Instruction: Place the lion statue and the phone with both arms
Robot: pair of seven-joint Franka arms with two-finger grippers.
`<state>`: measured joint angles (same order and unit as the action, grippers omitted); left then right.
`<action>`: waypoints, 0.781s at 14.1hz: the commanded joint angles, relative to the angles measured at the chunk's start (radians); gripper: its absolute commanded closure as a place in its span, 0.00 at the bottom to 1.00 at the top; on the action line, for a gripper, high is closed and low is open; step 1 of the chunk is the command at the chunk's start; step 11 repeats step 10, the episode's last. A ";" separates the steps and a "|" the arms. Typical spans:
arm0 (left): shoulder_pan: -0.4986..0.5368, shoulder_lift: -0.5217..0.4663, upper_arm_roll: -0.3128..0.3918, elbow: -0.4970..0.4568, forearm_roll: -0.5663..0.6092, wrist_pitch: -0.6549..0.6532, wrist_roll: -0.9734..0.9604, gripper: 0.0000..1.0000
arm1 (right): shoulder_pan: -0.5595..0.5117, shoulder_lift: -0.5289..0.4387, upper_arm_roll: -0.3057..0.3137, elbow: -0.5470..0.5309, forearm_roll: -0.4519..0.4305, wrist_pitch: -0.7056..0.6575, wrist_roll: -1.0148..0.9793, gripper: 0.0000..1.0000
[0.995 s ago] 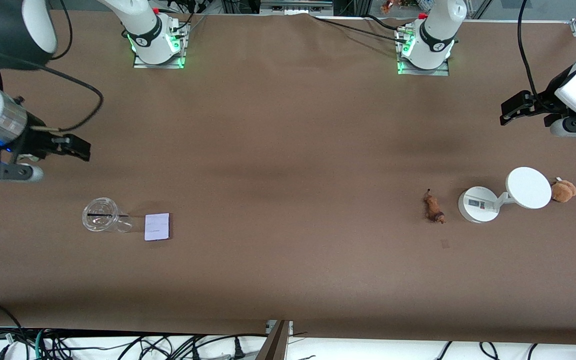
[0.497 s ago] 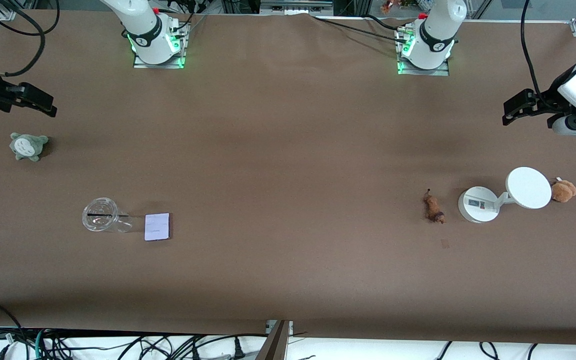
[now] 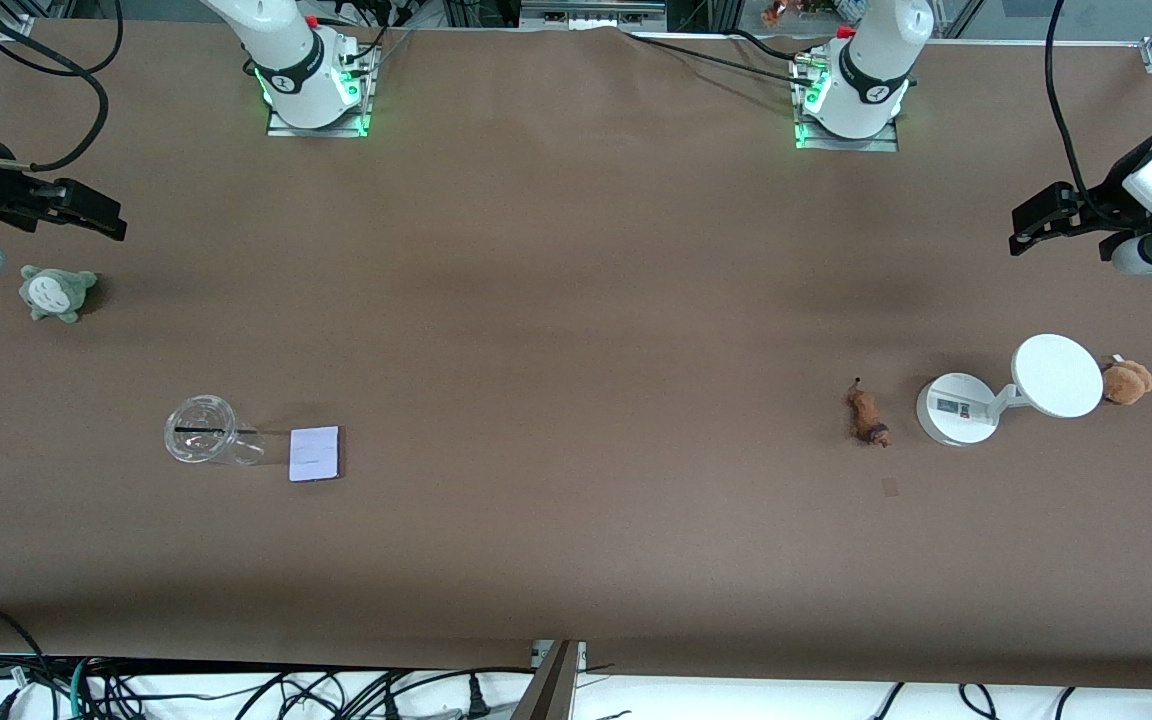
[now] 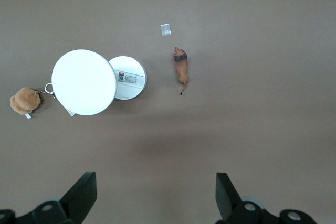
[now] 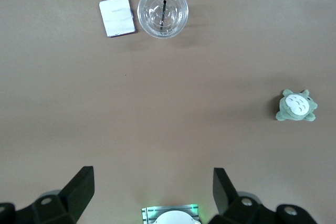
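Observation:
The lion statue (image 3: 868, 417) lies on the brown table beside a white round-based stand; it also shows in the left wrist view (image 4: 181, 69). The phone (image 3: 315, 453) lies flat beside a clear cup toward the right arm's end; it also shows in the right wrist view (image 5: 117, 17). My left gripper (image 3: 1021, 228) hangs open and empty over bare table at the left arm's end, its jaws wide apart in its wrist view (image 4: 152, 198). My right gripper (image 3: 114, 222) hangs open and empty over bare table at the right arm's end (image 5: 152, 195).
A clear lidded cup (image 3: 201, 430) stands beside the phone. A grey-green plush (image 3: 56, 292) lies close to the right gripper. The white stand (image 3: 958, 408) with its disc (image 3: 1058, 375) and a tan plush (image 3: 1127, 382) lie beside the lion. A small square mark (image 3: 890, 487) is on the table.
The right arm has swung away from the cup toward the bases' edge of the table, uncovering the grey-green plush. The left gripper has shifted only slightly.

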<state>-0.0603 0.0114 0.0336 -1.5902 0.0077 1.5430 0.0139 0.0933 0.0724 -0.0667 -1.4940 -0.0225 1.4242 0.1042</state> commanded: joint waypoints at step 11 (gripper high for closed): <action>-0.006 0.021 -0.001 0.030 0.014 -0.007 0.018 0.00 | -0.012 -0.003 0.016 0.009 0.006 0.001 -0.004 0.00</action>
